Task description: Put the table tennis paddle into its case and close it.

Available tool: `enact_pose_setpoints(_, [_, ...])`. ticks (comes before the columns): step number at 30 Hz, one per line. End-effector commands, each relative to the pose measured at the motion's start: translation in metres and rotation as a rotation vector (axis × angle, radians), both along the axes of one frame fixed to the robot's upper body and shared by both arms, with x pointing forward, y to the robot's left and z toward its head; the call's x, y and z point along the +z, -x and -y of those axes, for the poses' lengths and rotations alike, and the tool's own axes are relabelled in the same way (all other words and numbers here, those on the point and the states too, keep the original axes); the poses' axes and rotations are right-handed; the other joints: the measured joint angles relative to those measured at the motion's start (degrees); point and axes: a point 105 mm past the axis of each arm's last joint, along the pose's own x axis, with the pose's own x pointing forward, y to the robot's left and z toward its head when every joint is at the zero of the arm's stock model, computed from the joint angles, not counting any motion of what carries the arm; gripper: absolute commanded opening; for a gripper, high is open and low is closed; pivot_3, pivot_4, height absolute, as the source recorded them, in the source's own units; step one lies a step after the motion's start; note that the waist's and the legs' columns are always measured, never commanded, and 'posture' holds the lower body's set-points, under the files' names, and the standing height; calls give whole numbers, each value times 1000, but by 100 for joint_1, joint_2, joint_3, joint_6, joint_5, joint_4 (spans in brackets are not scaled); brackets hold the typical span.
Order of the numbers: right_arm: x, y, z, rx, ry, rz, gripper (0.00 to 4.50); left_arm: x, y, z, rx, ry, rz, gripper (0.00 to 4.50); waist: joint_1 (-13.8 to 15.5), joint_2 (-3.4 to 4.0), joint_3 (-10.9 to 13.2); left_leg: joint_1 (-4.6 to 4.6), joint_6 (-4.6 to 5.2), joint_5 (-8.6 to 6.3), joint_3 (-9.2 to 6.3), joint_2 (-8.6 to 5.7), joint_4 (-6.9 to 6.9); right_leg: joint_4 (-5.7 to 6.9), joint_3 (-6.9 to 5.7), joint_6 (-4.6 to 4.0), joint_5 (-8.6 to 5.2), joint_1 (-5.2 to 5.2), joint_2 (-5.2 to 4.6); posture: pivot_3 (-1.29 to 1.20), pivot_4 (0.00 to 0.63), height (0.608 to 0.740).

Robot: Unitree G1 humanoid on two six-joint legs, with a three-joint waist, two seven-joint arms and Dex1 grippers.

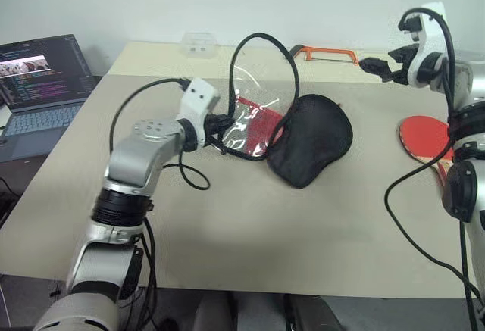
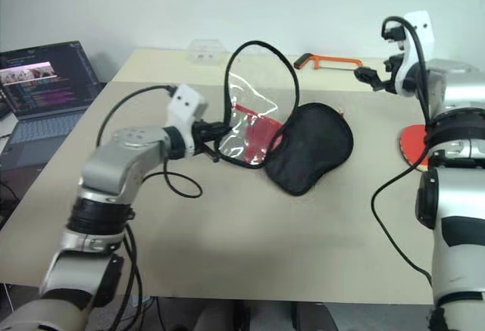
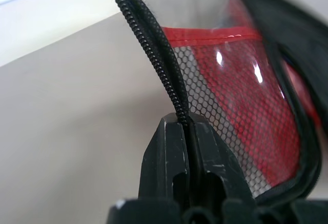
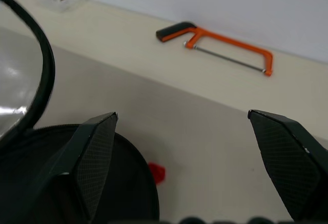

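- The left tool (image 1: pixel 221 125) is clamped tight on the zip edge of the case (image 1: pixel 311 149), its two black fingers (image 3: pixel 177 167) pressed together on the black toothed strip.
- The case lies near the middle of the bench (image 1: pixel 250 225), unzipped, its black half flat on the surface.
- The other half, a clear flap over a red panel with black mesh, is lifted upright by the left tool, and its black piping arches high above the bench.
- The right tool (image 1: pixel 377 66) hangs in the air above the far right part of the bench with its fingers spread wide and nothing between them.
- The table tennis paddle (image 1: pixel 423 138) lies flat on the bench at the right edge, red face up, well apart from the case and partly hidden behind the right arm.
- An orange hacksaw (image 1: pixel 330 54) lies at the far edge of the bench.
- A small clear box (image 1: pixel 200 44) sits at the far edge too.
- An open laptop (image 1: pixel 38 81) stands on a lower surface to the left.
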Motion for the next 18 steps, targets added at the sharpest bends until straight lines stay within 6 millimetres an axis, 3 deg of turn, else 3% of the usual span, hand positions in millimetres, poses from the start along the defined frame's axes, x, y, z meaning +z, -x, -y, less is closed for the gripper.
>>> enact_pose_setpoints(1, [6,12,-10,97,36,3,4500,17,-1,-2,17,34,47,8,12,0,0,0,0,0,0,0,0,0,0,0,0,0,1,0,150,740])
enact_pose_setpoints(5, [-13,22,-15,160,66,-55,4500,15,-4,-7,47,20,51,8,31,0,0,0,0,0,-3,0,-1,3,-1,0,0,-1,5,0,150,740])
enact_pose_setpoints(13, [-18,27,-15,195,61,-77,4500,15,-5,-30,89,28,28,8,13,0,0,3,0,0,0,-1,1,11,2,0,0,-5,7,0,150,740])
enact_pose_setpoints(18, [-23,34,-9,235,80,-101,4500,19,9,-28,-26,9,29,8,31,0,0,2,0,0,0,0,1,8,1,0,0,-4,6,0,150,740])
